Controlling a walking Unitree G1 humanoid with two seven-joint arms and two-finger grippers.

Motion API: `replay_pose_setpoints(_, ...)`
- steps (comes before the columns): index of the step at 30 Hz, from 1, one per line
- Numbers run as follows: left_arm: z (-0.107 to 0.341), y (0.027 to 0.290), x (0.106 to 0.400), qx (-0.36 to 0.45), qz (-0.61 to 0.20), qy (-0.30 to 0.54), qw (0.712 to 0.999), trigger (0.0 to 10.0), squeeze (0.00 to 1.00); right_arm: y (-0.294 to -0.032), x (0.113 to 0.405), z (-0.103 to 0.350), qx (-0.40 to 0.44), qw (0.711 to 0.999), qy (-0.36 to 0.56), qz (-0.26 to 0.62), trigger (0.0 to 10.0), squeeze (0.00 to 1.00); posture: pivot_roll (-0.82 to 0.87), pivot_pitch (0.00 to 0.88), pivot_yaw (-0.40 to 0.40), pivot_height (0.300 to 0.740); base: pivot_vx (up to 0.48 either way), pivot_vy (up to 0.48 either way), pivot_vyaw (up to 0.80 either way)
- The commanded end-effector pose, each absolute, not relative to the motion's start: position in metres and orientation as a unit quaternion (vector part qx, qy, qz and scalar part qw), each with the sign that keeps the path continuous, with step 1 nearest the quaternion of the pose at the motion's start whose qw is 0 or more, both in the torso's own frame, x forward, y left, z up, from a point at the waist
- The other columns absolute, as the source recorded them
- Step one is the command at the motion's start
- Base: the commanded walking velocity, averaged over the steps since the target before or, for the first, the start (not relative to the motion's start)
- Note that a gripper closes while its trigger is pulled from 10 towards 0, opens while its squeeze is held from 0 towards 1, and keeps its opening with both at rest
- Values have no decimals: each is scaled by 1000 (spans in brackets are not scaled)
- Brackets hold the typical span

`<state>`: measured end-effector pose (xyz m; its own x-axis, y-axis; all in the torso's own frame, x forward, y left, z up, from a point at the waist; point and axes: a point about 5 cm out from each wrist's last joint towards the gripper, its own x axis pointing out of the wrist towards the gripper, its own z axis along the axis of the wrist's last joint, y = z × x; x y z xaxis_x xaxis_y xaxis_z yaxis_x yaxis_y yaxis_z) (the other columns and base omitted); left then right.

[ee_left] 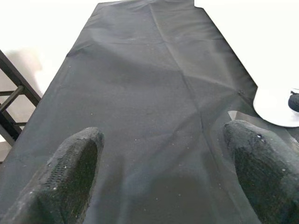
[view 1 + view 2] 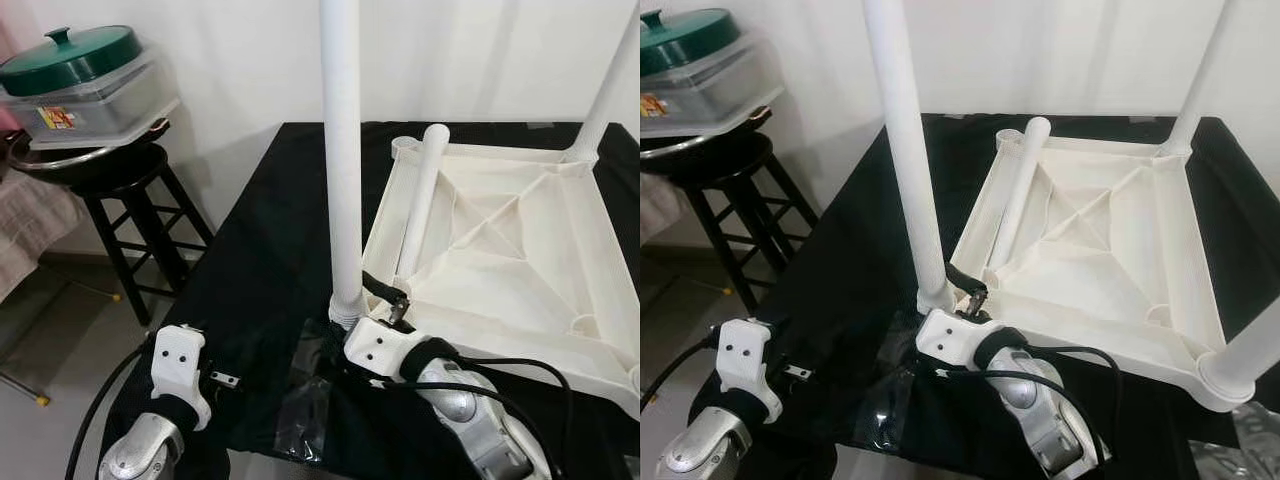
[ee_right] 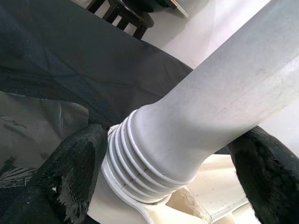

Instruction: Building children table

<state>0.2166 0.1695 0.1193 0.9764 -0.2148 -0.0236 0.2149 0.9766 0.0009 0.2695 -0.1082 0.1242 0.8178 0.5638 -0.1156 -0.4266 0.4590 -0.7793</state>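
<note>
At the near edge of the desk (image 2: 250, 260), which is lying under a black cloth, the left end effector (image 1: 159, 172) is hovering low over bare fabric with its two black fingers (image 1: 70, 172) spread wide and holding nothing. Just beside it, some clear tape is stuck to the cloth. The right end effector (image 3: 163, 172) is reaching in at the nearest corner of the upturned white tabletop (image 2: 500, 240), its fingers (image 3: 74, 172) sitting on either side of the ribbed base of a white leg (image 2: 342, 150) that is standing upright in that corner's socket; whether the pads are pressing the leg or only flanking it is hard to tell. A loose leg (image 2: 420, 200) is lying slanted inside the tabletop along its left rim, reaching toward an open socket (image 2: 405, 147) at the far left corner. Another leg (image 2: 608, 90) is rising from the far right corner, and one more (image 2: 1250, 360) is standing at the near right corner. Off to the left, beyond the desk, a dark stool (image 2: 125, 200) is carrying a clear container (image 2: 90, 100) with a green lid (image 2: 70, 55).
</note>
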Motion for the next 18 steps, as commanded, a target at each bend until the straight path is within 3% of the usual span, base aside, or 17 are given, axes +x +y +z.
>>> replay_pose_setpoints(1, 116, 172, 214, 10, -102, 23, 994, 10000, 0, -97, 260, 117, -435, 832, -90, 332, 10000, 0, 23, 52, 76, 740, 0, 0, 0)
replay_pose_setpoints(18, 114, 171, 215, 11, -102, 25, 994, 10000, 0, -98, 261, 116, -433, 833, -93, 333, 10000, 0, 37, 43, 75, 740, 0, 0, 0)
